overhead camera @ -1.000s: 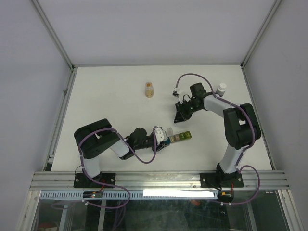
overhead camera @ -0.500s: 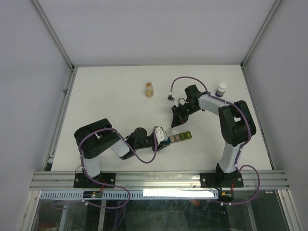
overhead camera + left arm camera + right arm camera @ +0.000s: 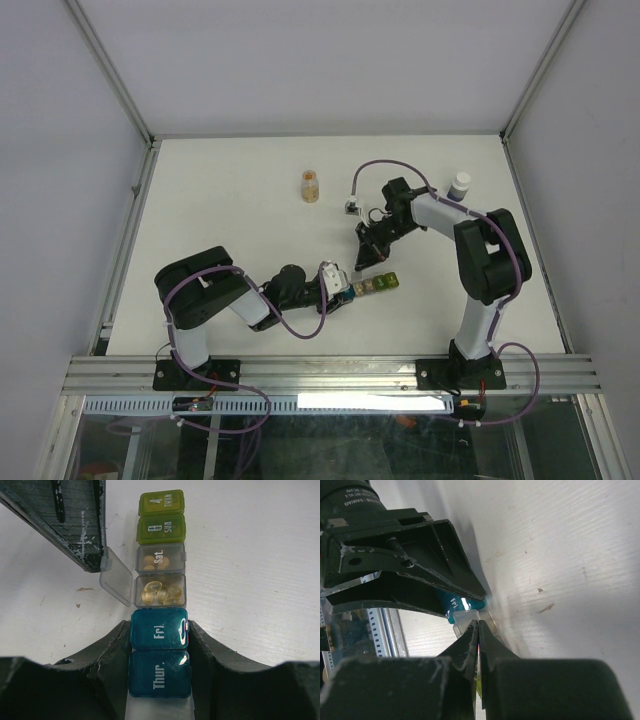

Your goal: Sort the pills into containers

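Top external view: white worktop point(image 3: 220, 200), pale walls point(image 3: 60, 150); left claw point(image 3: 345, 291) pinches the containers point(image 3: 380, 284) toward the front edge, right claw point(image 3: 361, 262) pressed together.

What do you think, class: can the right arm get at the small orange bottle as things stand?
Probably yes. The orange bottle stands alone on bare table, with nothing between it and the right gripper, though that gripper's shut jaws would need to open first.

The containers point(image 3: 159, 629) run teal, grey, then olive-green, lettered white — pills point(image 3: 159, 592) amber-tan, table point(image 3: 250, 555) white.
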{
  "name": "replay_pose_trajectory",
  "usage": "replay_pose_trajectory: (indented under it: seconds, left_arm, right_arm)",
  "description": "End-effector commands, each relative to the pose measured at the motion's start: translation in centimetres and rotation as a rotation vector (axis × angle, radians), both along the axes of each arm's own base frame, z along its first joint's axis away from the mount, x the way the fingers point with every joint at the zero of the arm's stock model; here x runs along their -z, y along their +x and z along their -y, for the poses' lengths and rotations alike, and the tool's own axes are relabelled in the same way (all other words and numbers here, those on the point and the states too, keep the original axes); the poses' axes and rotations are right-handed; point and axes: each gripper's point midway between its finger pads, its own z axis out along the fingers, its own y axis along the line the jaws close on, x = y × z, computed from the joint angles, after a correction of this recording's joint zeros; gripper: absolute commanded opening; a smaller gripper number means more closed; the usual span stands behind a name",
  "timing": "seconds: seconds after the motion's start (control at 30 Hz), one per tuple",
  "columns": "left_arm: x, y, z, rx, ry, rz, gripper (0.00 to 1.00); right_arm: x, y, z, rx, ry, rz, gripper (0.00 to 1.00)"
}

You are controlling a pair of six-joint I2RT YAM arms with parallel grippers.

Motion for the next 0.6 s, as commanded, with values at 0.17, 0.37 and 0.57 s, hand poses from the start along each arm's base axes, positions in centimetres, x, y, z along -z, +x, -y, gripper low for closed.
replay_pose_trajectory:
  seconds: [0.17, 0.37, 0.57]
  left_arm:
    - [-0.7, -0.2, 0.9, 0.041, -0.032, 0.002, 0.22]
    - [-0.9, -0.3, 0.9, 0.044, -0.037, 0.002, 0.22]
    - [-0.9, -0.3, 1.0, 0.048, -0.038, -0.001, 0.22]
  right_arm:
    - [-2.1, -2.6, -0.1, -0.103, -0.037, 0.145, 0.01]
    - [-0.3, -3.3, 0.5, -0.109, -0.161, 0.21, 0.01]
    - [0.8, -3.4, 1.2, -0.097, -0.228, 0.238, 0.01]
